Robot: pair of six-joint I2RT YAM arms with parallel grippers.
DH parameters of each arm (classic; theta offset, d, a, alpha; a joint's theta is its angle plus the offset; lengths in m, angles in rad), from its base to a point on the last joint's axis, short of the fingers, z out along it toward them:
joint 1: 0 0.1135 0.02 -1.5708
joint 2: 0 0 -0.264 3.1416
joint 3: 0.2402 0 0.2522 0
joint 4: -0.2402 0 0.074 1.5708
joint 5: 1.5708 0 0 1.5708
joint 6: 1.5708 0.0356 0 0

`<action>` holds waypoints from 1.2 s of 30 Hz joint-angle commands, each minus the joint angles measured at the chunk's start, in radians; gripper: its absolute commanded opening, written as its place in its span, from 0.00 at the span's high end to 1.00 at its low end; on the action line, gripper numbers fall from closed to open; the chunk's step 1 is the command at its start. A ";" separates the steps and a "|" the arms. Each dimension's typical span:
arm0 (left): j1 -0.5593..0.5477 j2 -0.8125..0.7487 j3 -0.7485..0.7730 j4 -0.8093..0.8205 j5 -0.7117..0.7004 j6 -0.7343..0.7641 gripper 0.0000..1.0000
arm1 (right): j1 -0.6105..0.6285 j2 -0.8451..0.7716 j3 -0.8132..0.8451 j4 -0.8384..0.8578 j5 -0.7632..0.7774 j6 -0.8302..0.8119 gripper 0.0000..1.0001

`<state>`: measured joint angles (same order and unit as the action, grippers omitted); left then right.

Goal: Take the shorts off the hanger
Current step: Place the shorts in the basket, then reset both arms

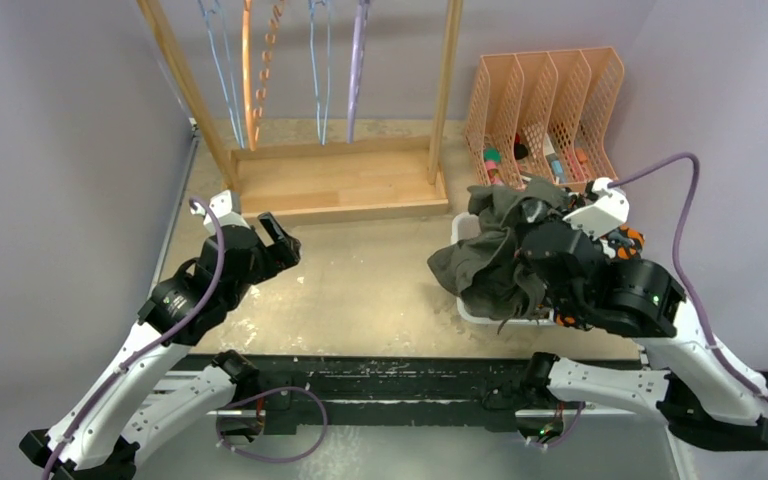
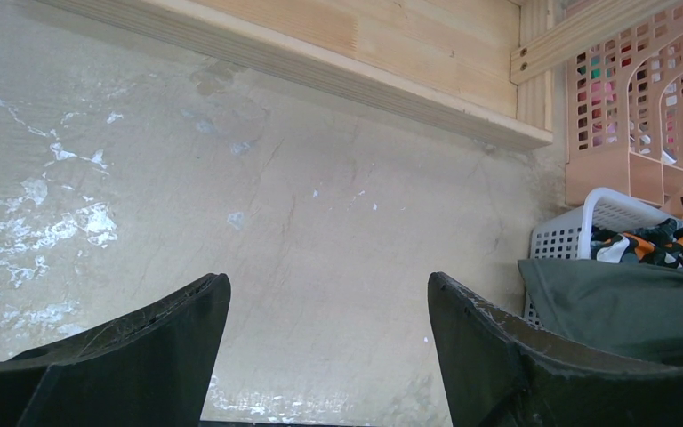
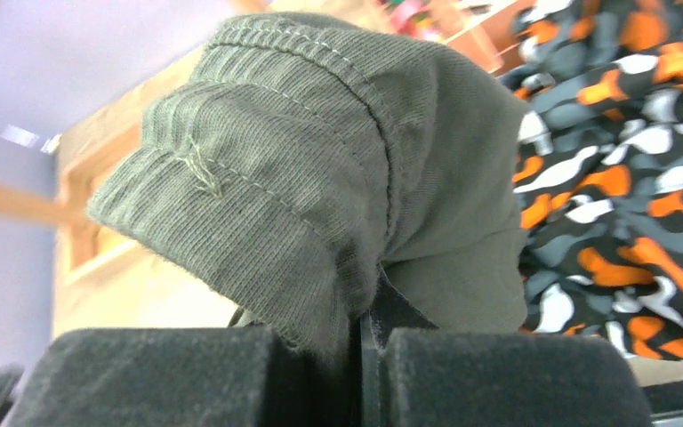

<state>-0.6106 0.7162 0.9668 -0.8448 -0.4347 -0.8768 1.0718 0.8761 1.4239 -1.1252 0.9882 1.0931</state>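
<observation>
Near left: left pincer (image 2: 327, 286) spread wide, nothing between its 2 fingers, hovering high over bare bench (image 2: 231, 178), well apart from any cloth. Near right: right pincer (image 3: 365, 342) clamped tight on the olive-green shorts (image 3: 320, 178), taking a fold of the ribbed waistband between its pads. Top view puts that pair bunched over the white basket (image 2: 562, 238), part of it spilling past the left rim toward mid-bench. Just behind it in the basket, the camo shorts (image 3: 622, 178), orange, black and white, crumpled. Other pairs not made out from here. Far: wooden rack (image 1: 340, 185) with the hangers (image 1: 358, 60) dangling from its rail; no shorts on any that show, so the unhanging looks done or nearly so, and this reads as the drop-off. Far right: peach file organizer (image 1: 545, 100), just beyond the basket. Handling, as a judgement: cloth is light, soft, limp, not fragile; it will sag and trail from wherever it is pinched and could snag the basket rim. The stitched waistband is the thickest part and the surest hold; a thin leg panel would likelier slip.
</observation>
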 commanded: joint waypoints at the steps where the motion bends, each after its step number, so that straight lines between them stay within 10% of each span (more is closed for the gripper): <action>1: 0.003 -0.002 0.014 0.038 0.001 -0.010 0.19 | -0.162 0.035 0.068 -0.022 0.160 -0.028 1.00; 9: 0.004 0.011 0.024 0.033 0.002 -0.011 0.19 | -0.409 0.074 0.010 -0.007 0.178 -0.172 1.00; 15: 0.004 0.016 0.000 0.059 0.012 -0.016 0.19 | -0.481 0.054 -0.306 0.181 -0.168 -0.112 1.00; 21: 0.003 0.049 0.039 0.019 -0.017 -0.003 0.17 | -0.638 0.132 -0.529 0.451 -0.409 -0.244 0.50; 29: 0.003 0.075 0.137 -0.123 -0.289 -0.056 0.15 | -0.658 0.057 -0.241 0.320 -0.370 -0.368 0.20; 36: 0.004 0.103 0.278 -0.191 -0.503 -0.044 0.14 | -0.658 -0.101 -0.080 0.445 -0.519 -0.608 0.13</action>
<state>-0.6106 0.8017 1.1305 -0.9974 -0.7464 -0.9257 0.4179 0.8429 1.2835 -0.7624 0.5644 0.6704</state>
